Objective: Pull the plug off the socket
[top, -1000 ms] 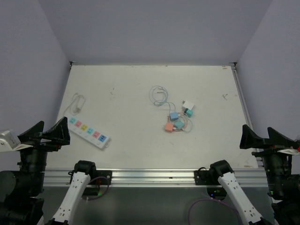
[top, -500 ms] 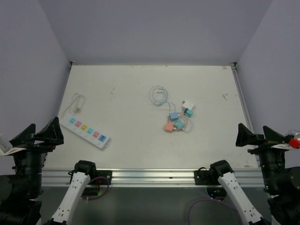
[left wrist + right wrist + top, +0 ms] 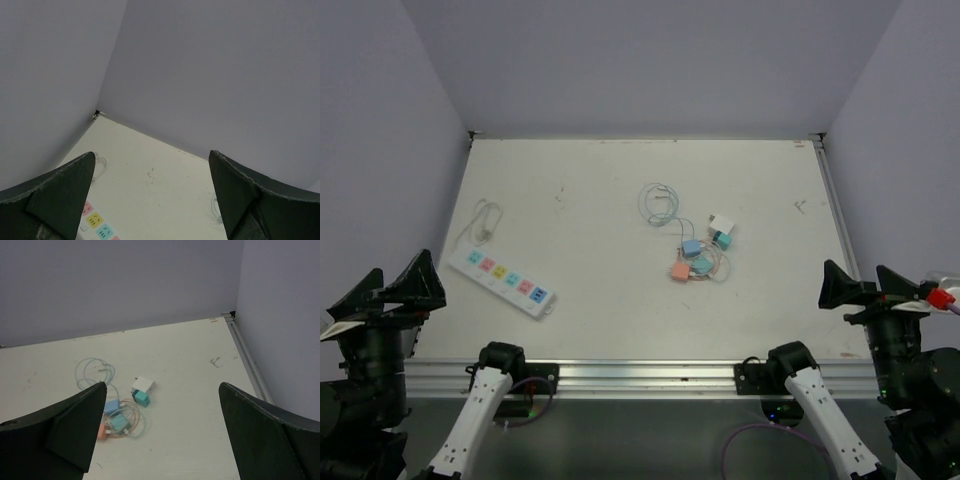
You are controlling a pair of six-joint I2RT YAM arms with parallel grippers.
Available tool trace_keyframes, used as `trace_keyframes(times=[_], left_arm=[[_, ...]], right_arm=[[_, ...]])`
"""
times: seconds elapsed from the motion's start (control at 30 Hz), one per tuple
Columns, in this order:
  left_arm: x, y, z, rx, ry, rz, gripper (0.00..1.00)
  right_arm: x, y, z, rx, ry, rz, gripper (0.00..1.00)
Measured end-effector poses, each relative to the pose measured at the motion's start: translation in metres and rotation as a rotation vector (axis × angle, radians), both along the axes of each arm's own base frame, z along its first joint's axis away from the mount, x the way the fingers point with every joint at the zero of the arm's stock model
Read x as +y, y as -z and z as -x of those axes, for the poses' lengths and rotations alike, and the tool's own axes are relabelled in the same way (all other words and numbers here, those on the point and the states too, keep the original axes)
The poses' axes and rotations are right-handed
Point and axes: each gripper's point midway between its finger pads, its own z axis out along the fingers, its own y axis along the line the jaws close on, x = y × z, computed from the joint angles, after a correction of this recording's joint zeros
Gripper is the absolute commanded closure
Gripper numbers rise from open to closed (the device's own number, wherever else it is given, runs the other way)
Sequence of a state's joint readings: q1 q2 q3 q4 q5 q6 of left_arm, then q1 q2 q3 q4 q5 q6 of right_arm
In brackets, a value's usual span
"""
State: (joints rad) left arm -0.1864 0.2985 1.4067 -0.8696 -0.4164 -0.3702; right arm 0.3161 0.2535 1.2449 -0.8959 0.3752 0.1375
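Note:
The socket (image 3: 502, 281), a long white strip with coloured outlet faces, lies at the near left of the table, and its faces look bare from above. Its end also shows at the bottom of the left wrist view (image 3: 97, 224). Several small charger plugs (image 3: 698, 255) lie tangled in thin cables mid-table, also seen in the right wrist view (image 3: 141, 392). My left gripper (image 3: 398, 285) hangs open off the table's near-left corner, left of the socket. My right gripper (image 3: 853, 283) stands open at the near-right edge, far from the plugs. Both hold nothing (image 3: 151, 162) (image 3: 162, 386).
The socket's thin white cord (image 3: 485, 220) lies coiled behind the strip near the left edge. A pale blue cable loop (image 3: 660, 203) trails back from the charger pile. A metal rail (image 3: 835, 215) runs along the table's right edge, and grey walls close in three sides.
Only the left arm has drawn back: the left gripper has slid left and toward the near edge, away from the socket; the right has shifted slightly left. Socket and chargers have not moved.

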Motion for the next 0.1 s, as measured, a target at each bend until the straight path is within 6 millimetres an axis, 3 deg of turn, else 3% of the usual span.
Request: trace_keyframes(times=[0.1], left_arm=[[0.0022, -0.0022, 0.002, -0.019, -0.01, 0.006, 0.01]], right_arm=[[0.0005, 0.0014, -0.0013, 0.004, 0.0, 0.001, 0.01]])
